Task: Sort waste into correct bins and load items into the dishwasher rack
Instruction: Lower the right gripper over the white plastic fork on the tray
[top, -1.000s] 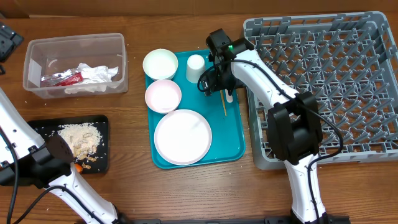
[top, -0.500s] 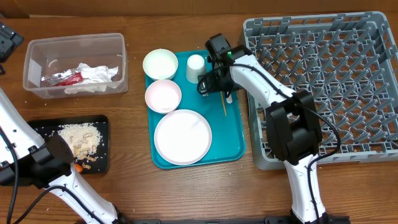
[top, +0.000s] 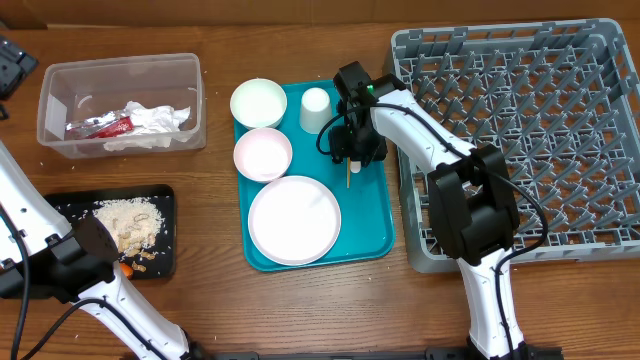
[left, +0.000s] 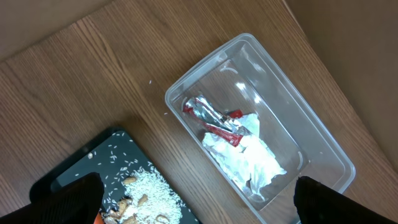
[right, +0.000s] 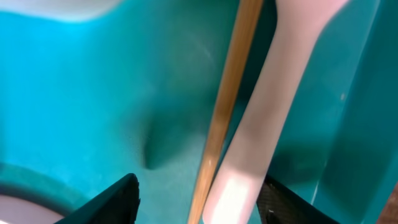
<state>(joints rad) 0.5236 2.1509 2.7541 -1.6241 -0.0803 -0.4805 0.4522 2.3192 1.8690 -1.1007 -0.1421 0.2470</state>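
My right gripper (top: 354, 152) is down on the flat teal tray (top: 375, 225), open. Its fingers (right: 199, 202) straddle the thin wooden chopstick (right: 227, 106) and the white fork handle (right: 267, 112), which lie side by side. The right finger is against the fork. A white cup (top: 315, 108), a white bowl, a pale pink bowl and a white plate (top: 294, 219) sit on the tray. The grey rack (top: 520, 130) stands to the right. My left gripper (left: 194, 205) is open high up at the back left, beside the clear tub.
The clear tub (top: 120, 61) at the back left holds a crumpled napkin (top: 152, 122) and a red wrapper (top: 100, 126). The black tray holds beige food bits (top: 125, 222) and an orange carrot (top: 125, 268) at its front edge. The left arm base rises at the front left.
My right gripper has moved from beside the cup toward the front and down over the chopstick and fork. The chopstick has shifted slightly left. The left arm has not moved.
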